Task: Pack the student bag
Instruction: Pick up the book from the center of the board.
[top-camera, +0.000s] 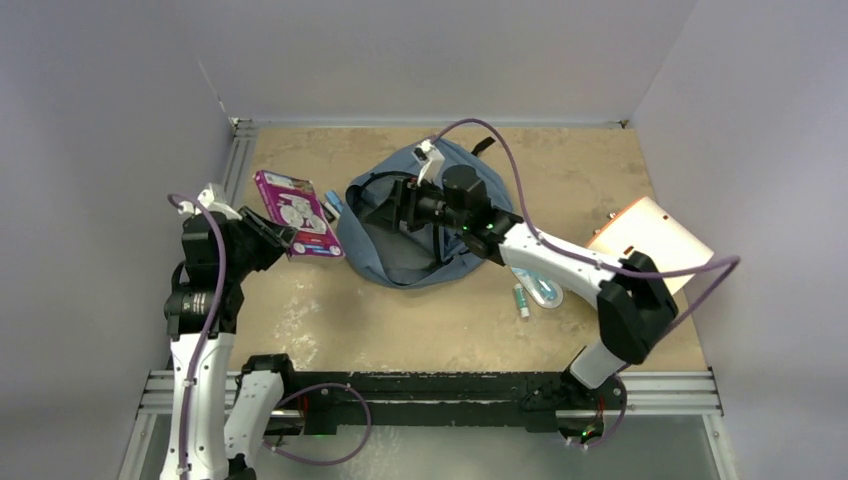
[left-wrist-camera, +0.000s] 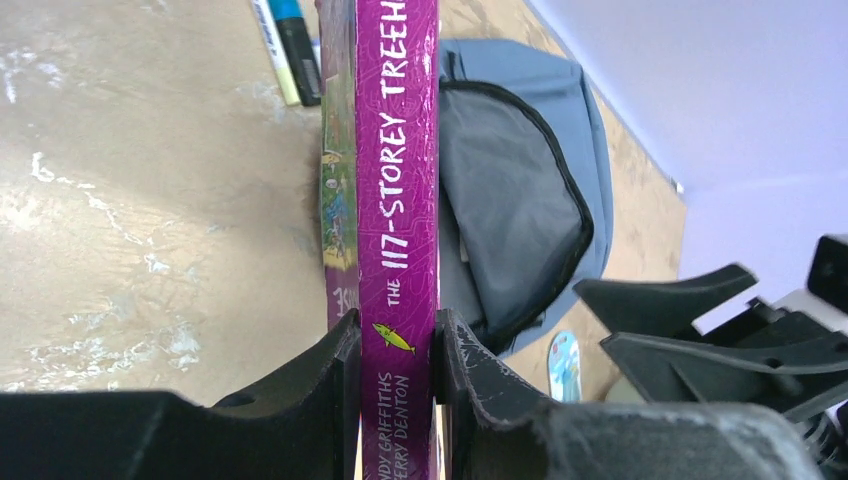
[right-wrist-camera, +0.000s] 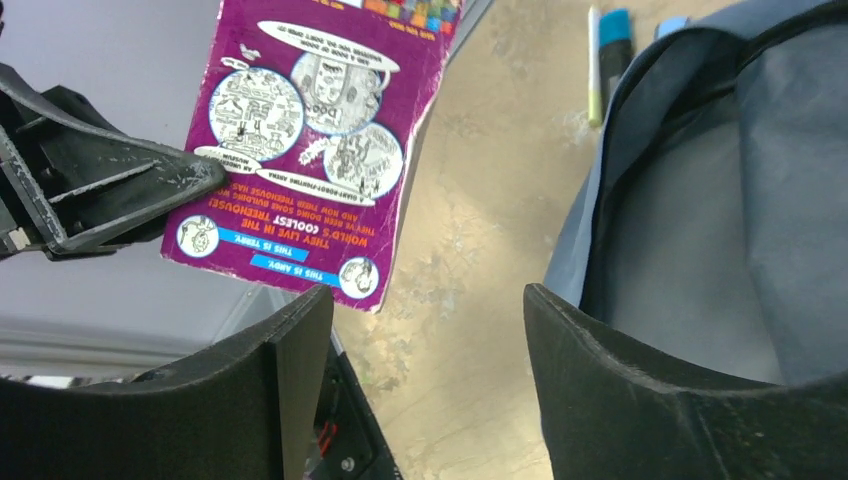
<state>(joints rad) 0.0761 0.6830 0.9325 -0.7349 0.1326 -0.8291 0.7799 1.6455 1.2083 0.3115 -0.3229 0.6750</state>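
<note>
Grip status, left gripper (left-wrist-camera: 398, 330): closed narrow on the spine of the book (left-wrist-camera: 398, 200), one finger on each cover. I hold the book edge-on and off the table (top-camera: 450, 330), spine toward my wrist. I judge this presents the thin side first, so the book can slide into a slot-like opening instead of landing flat across it.

Grip status, right gripper (right-wrist-camera: 428, 300): jaws wide, nothing between them. It hangs over the near-left rim of the bag (right-wrist-camera: 700, 200). I judge this position suits catching the rim and holding the mouth apart while the book goes in.

Bag location: mid-table toward the back wall, lying flat, main zipper undone and grey lining exposed. The book is just left of the bag and apart from it.

Inventory, counted:
- Bag: one.
- Book: one, in my left grip.
- Pens (left-wrist-camera: 288, 50): two clearly seen, a pale one and a dark one with a blue cap, side by side on the table between book and bag. A further blue tip shows in the right wrist view; I cannot tell what it is.
- Stick (top-camera: 521, 300) with a green end: one, on the table right of the bag.
- Teal packet (top-camera: 543, 288): one, beside the stick, partly under my right arm.
- Folder (top-camera: 650, 238): one, at the right edge.
</note>
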